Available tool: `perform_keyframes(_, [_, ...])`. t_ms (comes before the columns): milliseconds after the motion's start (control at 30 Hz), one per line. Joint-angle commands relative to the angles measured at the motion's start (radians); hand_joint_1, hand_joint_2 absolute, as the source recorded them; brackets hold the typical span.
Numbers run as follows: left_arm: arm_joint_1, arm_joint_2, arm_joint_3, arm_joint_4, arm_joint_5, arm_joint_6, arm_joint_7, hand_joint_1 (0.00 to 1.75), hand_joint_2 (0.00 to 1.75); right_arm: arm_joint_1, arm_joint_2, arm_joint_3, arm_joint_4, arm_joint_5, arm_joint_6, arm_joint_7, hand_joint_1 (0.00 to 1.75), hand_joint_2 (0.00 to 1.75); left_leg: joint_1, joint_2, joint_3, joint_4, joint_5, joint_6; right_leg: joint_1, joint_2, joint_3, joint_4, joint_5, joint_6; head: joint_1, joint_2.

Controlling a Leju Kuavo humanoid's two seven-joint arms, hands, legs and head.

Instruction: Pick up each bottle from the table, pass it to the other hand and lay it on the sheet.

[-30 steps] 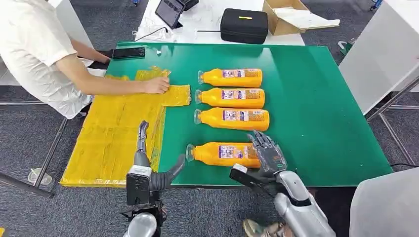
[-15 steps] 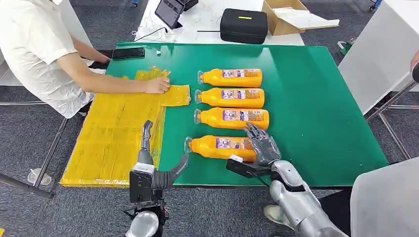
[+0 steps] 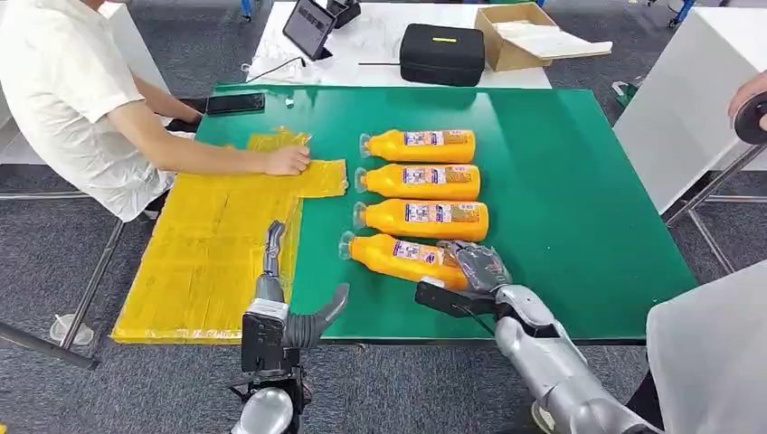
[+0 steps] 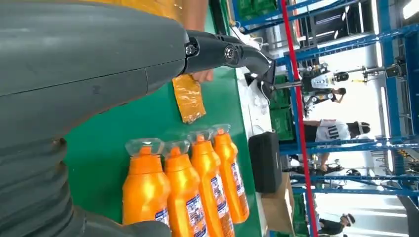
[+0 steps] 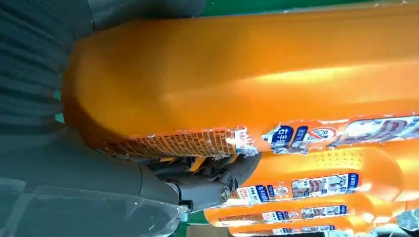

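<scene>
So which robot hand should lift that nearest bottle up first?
The right robot hand. Its fingers already wrap the base end of the nearest bottle, which lies tilted on the table. The left robot hand hovers open near the yellow sheet, ready to receive it.

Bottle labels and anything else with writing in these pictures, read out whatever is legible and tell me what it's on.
No text can be read with confidence.
Held bottle, gripped by the right hand: blue and white label with a red prohibition sign and a barcode; characters too blurred.
Three other bottles: labels too small.
Tablet: screen dark.
Black case: yellow tag, no legible text.
Left hand: no markings.
</scene>
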Motion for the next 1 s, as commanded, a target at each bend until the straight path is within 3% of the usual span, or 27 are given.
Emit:
perform_keyframes(33, [0.01, 0.059, -0.023, -0.007, -0.042, -0.019, 0.042, 0.0, 1.75, 0.15, -0.011, 0.039, 0.038, -0.049, 0.064, 0.02, 1.75, 1.75, 0.001, -0.005, 0.004, -0.004, 0.001, 0.001, 0.001, -0.007, 0.006, -0.004, -0.001, -0.002, 0.0, 0.0])
perform_keyframes(433, [0.042, 0.062, 0.009, -0.084, -0.081, -0.028, 0.064, 0.0, 1.75, 0.155, 0.035, -0.018, 0.065, -0.157, 0.038, -0.048, 1.75, 1.75, 0.001, -0.002, 0.026, -0.002, -0.013, 0.0, 0.002, -0.002, 0.016, -0.004, -0.011, -0.002, 0.0, 0.0])
perform_keyframes(567, [0.061, 0.071, 0.032, -0.111, -0.008, -0.04, 0.031, 0.0, 1.75, 0.186, 0.067, -0.065, -0.004, -0.231, 0.011, -0.123, 1.75, 1.75, 0.001, -0.002, 0.025, -0.005, -0.012, 0.0, 0.002, -0.003, 0.015, -0.005, -0.01, -0.004, 0.0, 0.0])
perform_keyframes(667, [0.086, 0.083, 0.051, -0.135, 0.066, -0.069, 0.023, 0.0, 1.75, 0.221, 0.078, -0.083, -0.073, -0.255, -0.011, -0.13, 1.75, 1.75, 0.001, 0.003, 0.03, -0.002, -0.016, -0.001, 0.002, 0.003, 0.028, -0.002, -0.012, -0.003, 0.0, 0.0])
perform_keyframes(1000, [0.167, 0.098, 0.106, -0.165, 0.368, -0.2, 0.044, 0.0, 1.75, 0.302, 0.119, -0.17, -0.224, -0.328, -0.113, -0.166, 1.75, 1.75, 0.001, 0.002, 0.021, -0.002, -0.014, -0.001, 0.001, 0.002, 0.021, -0.002, -0.012, -0.004, 0.0, 0.0])
